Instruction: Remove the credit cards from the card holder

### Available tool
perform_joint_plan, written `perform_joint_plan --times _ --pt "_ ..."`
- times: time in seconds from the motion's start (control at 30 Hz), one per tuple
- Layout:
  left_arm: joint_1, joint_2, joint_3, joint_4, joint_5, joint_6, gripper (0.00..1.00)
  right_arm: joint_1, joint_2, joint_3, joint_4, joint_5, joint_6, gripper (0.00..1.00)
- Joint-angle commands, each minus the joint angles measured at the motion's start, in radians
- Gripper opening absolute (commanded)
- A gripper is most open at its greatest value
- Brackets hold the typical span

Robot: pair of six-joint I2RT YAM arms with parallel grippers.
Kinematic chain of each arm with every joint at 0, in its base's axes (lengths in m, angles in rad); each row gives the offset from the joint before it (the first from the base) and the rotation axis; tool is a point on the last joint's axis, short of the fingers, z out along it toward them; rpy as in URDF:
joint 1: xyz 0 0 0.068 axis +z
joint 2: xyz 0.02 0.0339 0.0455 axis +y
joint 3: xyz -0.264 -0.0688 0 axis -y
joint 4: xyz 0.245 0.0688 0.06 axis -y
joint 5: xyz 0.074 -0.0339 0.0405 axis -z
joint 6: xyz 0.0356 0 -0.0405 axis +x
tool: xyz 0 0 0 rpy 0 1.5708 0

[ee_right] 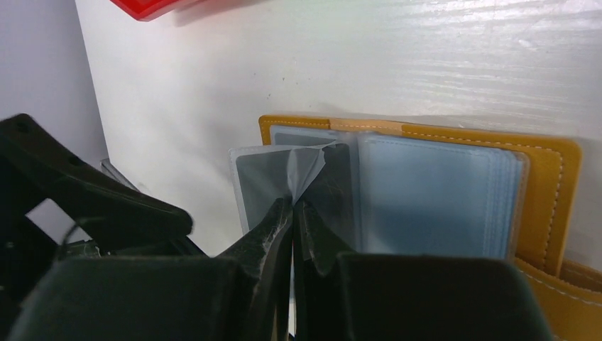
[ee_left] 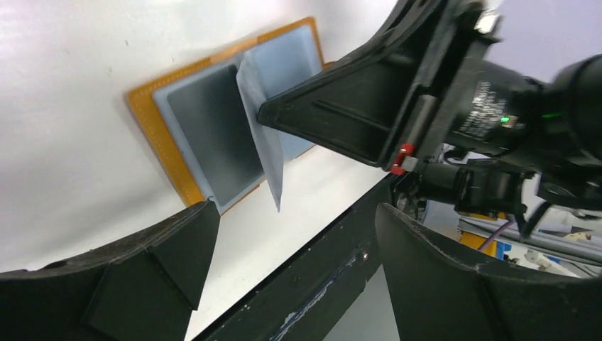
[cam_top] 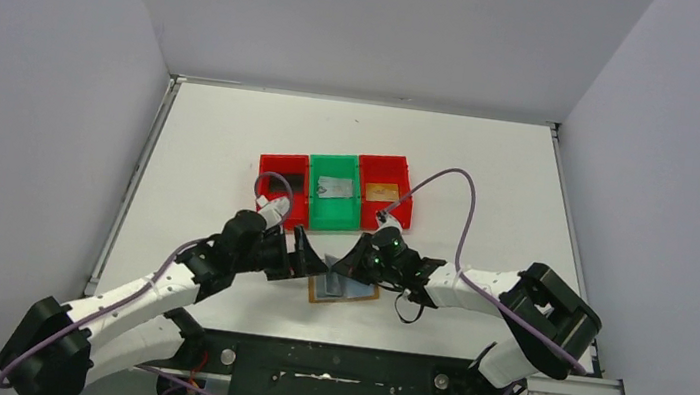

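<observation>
The tan card holder point(cam_top: 346, 294) lies open on the table between my grippers, its pale blue-grey sleeves facing up point(ee_right: 433, 195). My right gripper point(ee_right: 292, 204) is shut on one clear sleeve page point(ee_right: 307, 165) and holds it lifted, which also shows in the left wrist view point(ee_left: 259, 128). My left gripper point(ee_left: 294, 241) is open and empty, just left of the holder point(ee_left: 152, 106). A silver-grey card point(cam_top: 334, 189) lies in the green bin and an orange-brown card point(cam_top: 382, 191) in the right red bin. A dark card point(cam_top: 293, 183) shows in the left red bin.
Three bins stand in a row behind the holder: a red one point(cam_top: 272, 164), a green one point(cam_top: 331, 217) and a red one point(cam_top: 400, 166). The table's black front rail point(ee_left: 334, 277) runs close under my left gripper. White walls close in the table.
</observation>
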Motion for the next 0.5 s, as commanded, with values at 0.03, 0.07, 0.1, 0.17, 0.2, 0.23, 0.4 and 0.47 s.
perform_joint_plan --times 0.03,0.07,0.1,0.17,0.2,0.23,0.4,0.47 --pt "-0.096 0.096 -0.010 0.147 -0.178 -0.103 0.76 -0.010 -0.029 -0.017 0.134 -0.020 0.038 0.00" --pt "-0.099 0.110 -0.010 0.151 -0.187 -0.105 0.72 -0.012 -0.030 -0.022 0.138 -0.021 0.041 0.00" --pt "-0.100 0.120 -0.012 0.158 -0.193 -0.107 0.70 -0.013 -0.030 -0.025 0.140 -0.024 0.044 0.00" --pt "-0.105 0.140 -0.021 0.187 -0.190 -0.114 0.65 -0.016 -0.031 -0.033 0.148 -0.030 0.045 0.00" --pt "-0.110 0.154 -0.025 0.212 -0.186 -0.117 0.64 -0.018 -0.032 -0.035 0.149 -0.031 0.046 0.00" --pt "-0.114 0.170 -0.028 0.228 -0.179 -0.120 0.63 -0.018 -0.034 -0.038 0.152 -0.032 0.046 0.00" --pt "-0.128 0.250 -0.033 0.332 -0.130 -0.126 0.54 -0.027 -0.037 -0.057 0.178 -0.038 0.061 0.01" --pt "-0.132 0.279 -0.027 0.337 -0.122 -0.122 0.47 -0.033 -0.040 -0.065 0.184 -0.043 0.063 0.01"
